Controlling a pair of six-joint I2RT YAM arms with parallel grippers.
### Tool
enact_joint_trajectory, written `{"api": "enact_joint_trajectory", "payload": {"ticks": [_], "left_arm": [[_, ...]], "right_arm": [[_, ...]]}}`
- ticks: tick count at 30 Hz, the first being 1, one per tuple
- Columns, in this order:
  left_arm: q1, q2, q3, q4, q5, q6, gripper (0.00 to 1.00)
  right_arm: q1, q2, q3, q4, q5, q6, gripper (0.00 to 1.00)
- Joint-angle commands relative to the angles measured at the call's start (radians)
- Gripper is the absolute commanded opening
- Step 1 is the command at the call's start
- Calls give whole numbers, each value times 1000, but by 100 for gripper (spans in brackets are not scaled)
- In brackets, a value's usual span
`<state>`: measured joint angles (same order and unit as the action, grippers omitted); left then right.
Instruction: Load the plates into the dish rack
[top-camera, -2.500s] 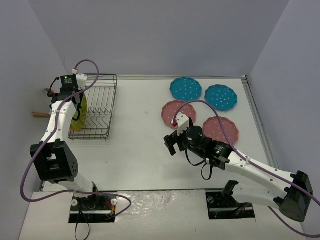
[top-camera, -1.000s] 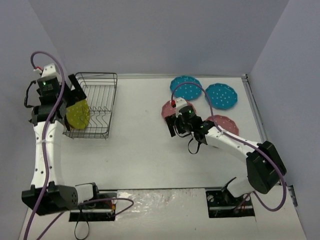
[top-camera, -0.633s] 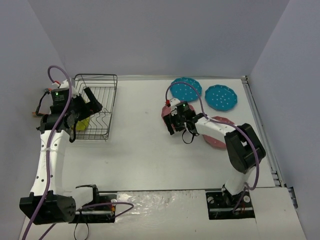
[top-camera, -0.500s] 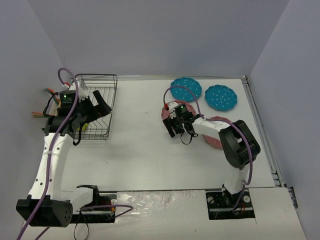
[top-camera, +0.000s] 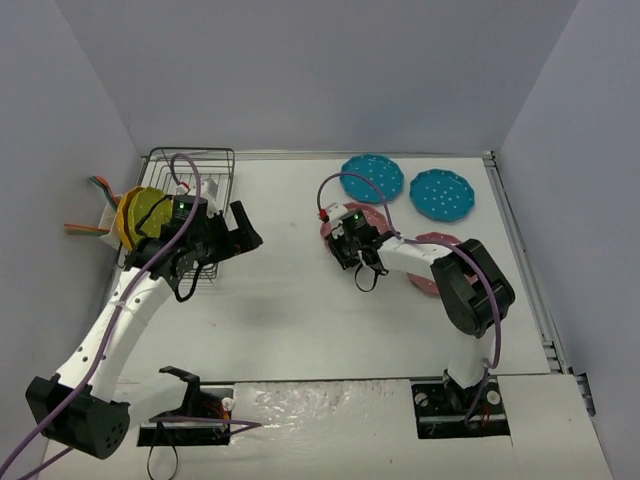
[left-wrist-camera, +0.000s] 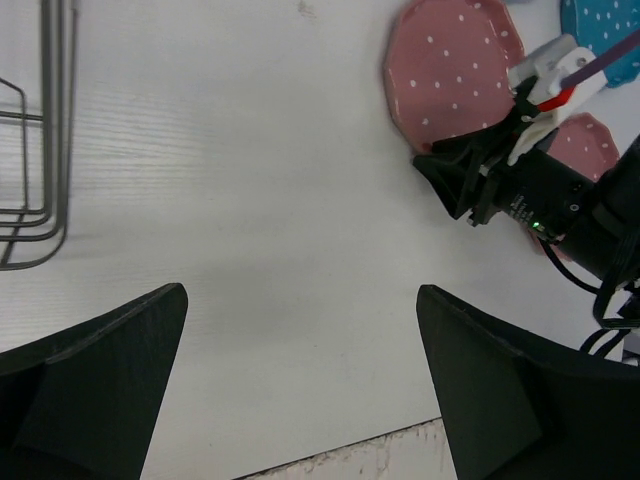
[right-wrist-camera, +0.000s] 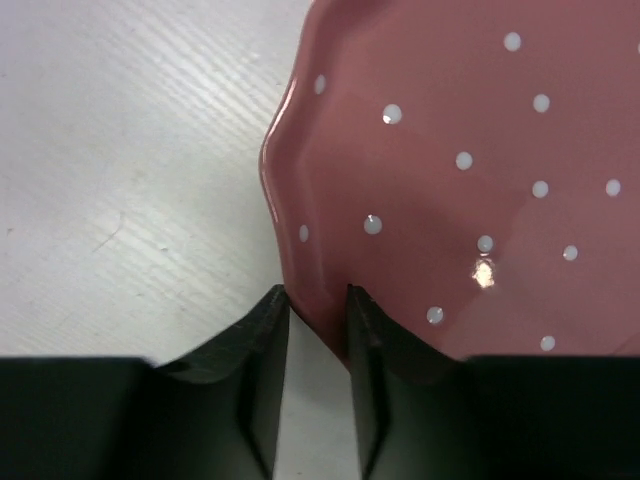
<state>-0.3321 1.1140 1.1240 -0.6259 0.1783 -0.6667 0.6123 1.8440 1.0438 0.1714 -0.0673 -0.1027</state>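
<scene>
Standing in dish rack (top-camera: 205, 165): yellow-green plate (top-camera: 152, 212), orange plate (top-camera: 126, 215)

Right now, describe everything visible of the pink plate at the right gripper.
The pink plate is round with a wavy, scalloped rim, glossy like glazed ceramic or hard plastic, and sprinkled with small white dots. It lies flat, face up, on the white table, right of centre and just in front of a teal plate. The right gripper straddles its near-left rim with its fingers drawn narrow, seemingly pinching the edge. Much of the plate is hidden under that gripper in the top view.
</scene>
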Motion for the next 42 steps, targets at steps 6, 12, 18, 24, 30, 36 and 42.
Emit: {"api": "enact_joint_trajectory", "payload": {"ticks": [6,12,18,24,30,36,42], "left_arm": [[-66,32,-6,72,-102,-82,97],[-87,26,-96,127,-114,-146,97],[-119,104,-160,223,-65,-227,97],[-176,213,-147,344,-12,-320,97],[-217,322,-91,382,48,-372,97],[-263,420,-57,441,127,-425,97],[-294,523,-44,515,200,-474,91]], "right_arm": [[175,-18,-2,-111,-32,145,0],[237,-154,-83,-46,-28,225,0],[289,-362,-182,38,-15,226,0],[303,-451,-251,125,-6,228,0],[303,-466,-287,194,-16,233,0],[305,-471,-312,247,-16,235,0],[305,-490,-326,277,-6,230,0]]}}
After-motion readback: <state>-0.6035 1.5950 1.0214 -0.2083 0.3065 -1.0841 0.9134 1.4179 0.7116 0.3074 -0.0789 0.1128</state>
